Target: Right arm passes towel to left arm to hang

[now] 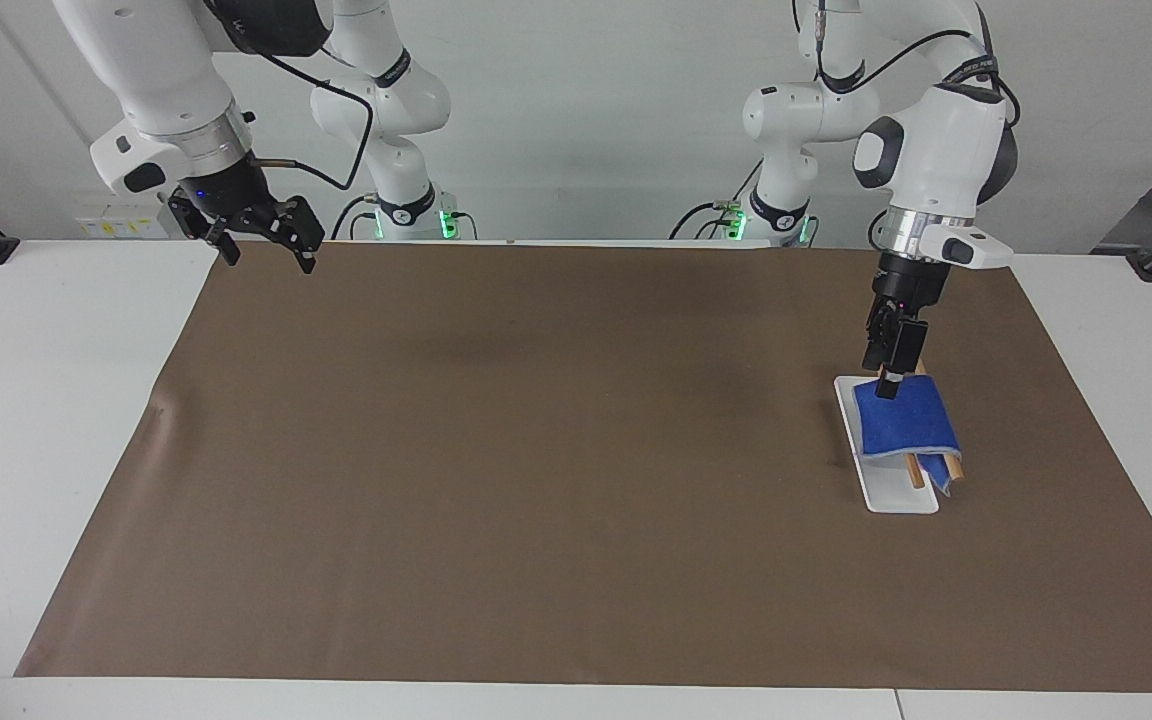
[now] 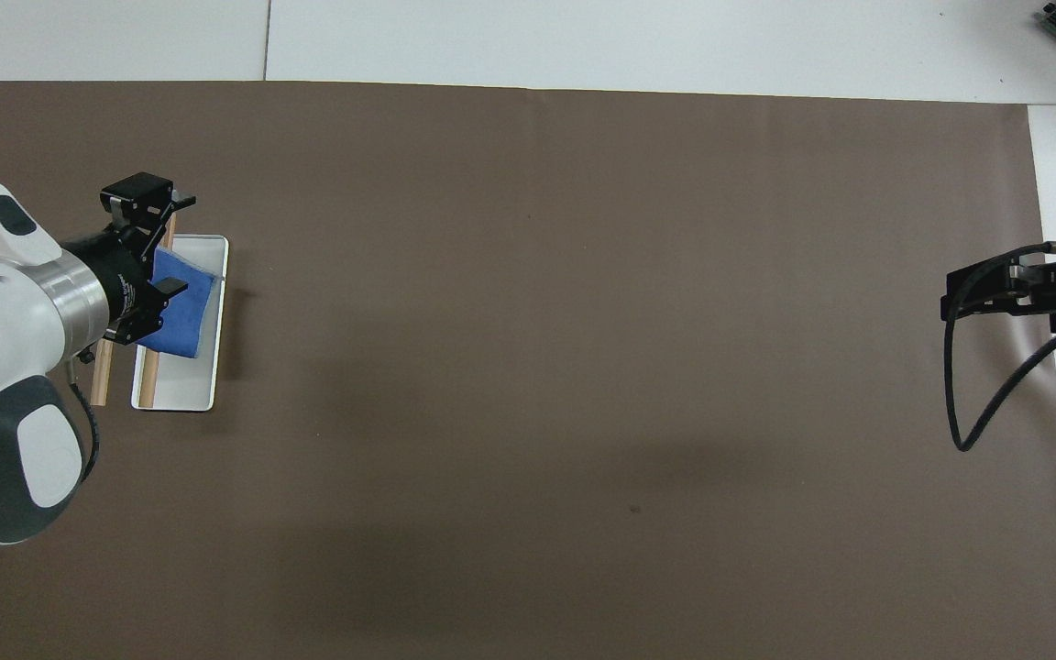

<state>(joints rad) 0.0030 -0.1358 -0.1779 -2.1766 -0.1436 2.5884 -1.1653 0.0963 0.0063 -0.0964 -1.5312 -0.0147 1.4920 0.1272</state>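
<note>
Find the left hand [image 1: 888, 385] well above the towel [image 1: 904, 420], fingers spread wide in the overhead view and pinching nothing. Read its tips as just at the cloth's edge nearer the robots; not touching but well above.

Directly under the hand, see the towel draped across two wooden rods [image 1: 915, 472], one corner drooping off the end away from the wrist. Judge the hanging as already largely done, and the step in hand as a grasp or a tidying of that draped cloth.

To do it well, lower straight and close on terry only, with a rod kept out of the pinch. Lift or tug gently, since the rods look light. Avoid dragging the cloth sideways off them.

Beneath the rods, note a shallow white tray [image 1: 896, 498] on the brown mat [image 1: 536, 450] covering the surface. Sits under one raised rod and the towel's overhang; nothing seen inside. The second rod is raised too, just outside its rim.

Well apart, at the other end, find the right hand [image 1: 266, 245] waiting, spread and empty, over the mat's corner.
</note>
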